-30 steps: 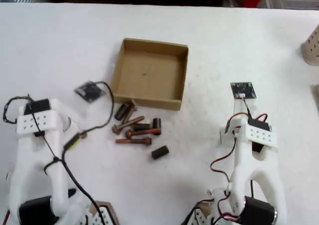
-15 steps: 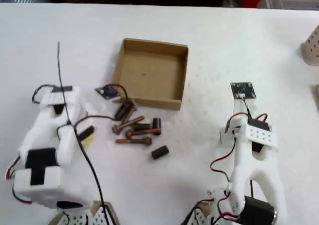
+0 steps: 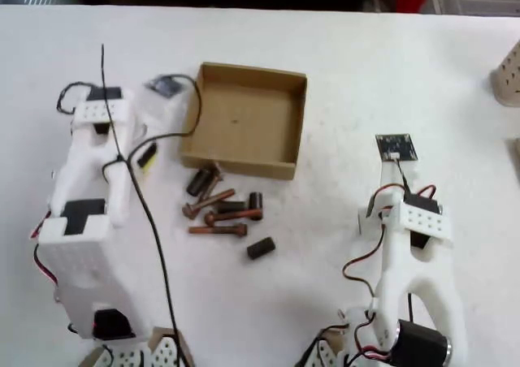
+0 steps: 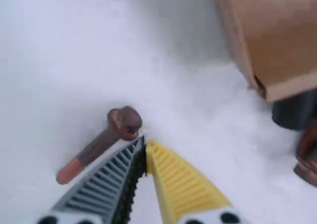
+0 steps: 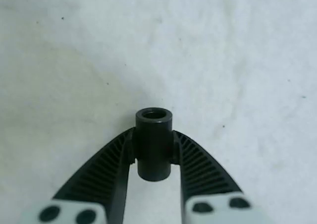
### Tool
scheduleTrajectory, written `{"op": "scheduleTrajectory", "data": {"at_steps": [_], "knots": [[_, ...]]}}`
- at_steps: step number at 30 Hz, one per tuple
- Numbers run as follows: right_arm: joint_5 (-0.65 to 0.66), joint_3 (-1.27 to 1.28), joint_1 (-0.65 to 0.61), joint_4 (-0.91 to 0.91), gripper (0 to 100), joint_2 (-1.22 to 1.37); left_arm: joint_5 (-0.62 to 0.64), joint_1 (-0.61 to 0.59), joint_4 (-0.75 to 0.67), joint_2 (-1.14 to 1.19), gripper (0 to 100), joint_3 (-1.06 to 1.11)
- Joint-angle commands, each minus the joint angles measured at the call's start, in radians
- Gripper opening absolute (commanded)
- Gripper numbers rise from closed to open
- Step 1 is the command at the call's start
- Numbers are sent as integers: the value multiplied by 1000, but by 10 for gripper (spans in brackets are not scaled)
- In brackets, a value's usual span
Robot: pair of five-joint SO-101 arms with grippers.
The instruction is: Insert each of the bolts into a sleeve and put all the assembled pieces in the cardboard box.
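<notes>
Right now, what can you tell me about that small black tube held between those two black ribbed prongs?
The small black tube is a short, matte cylinder, seemingly metal or hard plastic, with a round bore open at its far end. The right gripper is shut on it, ribbed black fingers pressing both sides, the white table behind it.

My left arm [image 3: 81, 188] is stretched way forward, left gripper [image 4: 144, 144] angled down with its fingers pinched together. Meanwhile my right arm [image 3: 410, 257] reaches forward from its base, right gripper [image 5: 153, 135] squeezing a sleeve [image 5: 153, 152].
</notes>
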Motion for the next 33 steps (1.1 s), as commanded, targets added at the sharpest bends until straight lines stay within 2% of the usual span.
{"op": "scheduleTrajectory", "data": {"at_steps": [1, 4, 8, 10, 14, 18, 20, 27, 33], "knots": [[3, -5, -4, -22, 18, -22, 135, 13, -60, -10, 21, -118], [3, -5, -4, -25, 18, -22, 209, 8, -91, -12, 21, -149], [3, -9, -7, -27, 18, 1, 207, 5, -34, -25, 28, -187], [3, -23, -7, -27, 18, 27, 167, -10, 15, -31, 72, -216], [3, -52, -7, -22, 18, 70, -132, -48, 112, -24, 185, -236], [3, -58, -7, -21, 18, 79, -491, -99, 115, -22, 120, -158], [3, -58, -8, -24, 18, 79, -589, -120, 106, -22, 90, -140], [3, -58, -8, -24, 18, 79, -606, -136, -38, 42, 151, -155], [3, -60, -8, -25, 18, 79, -603, -85, -48, 197, 151, -253]]}}
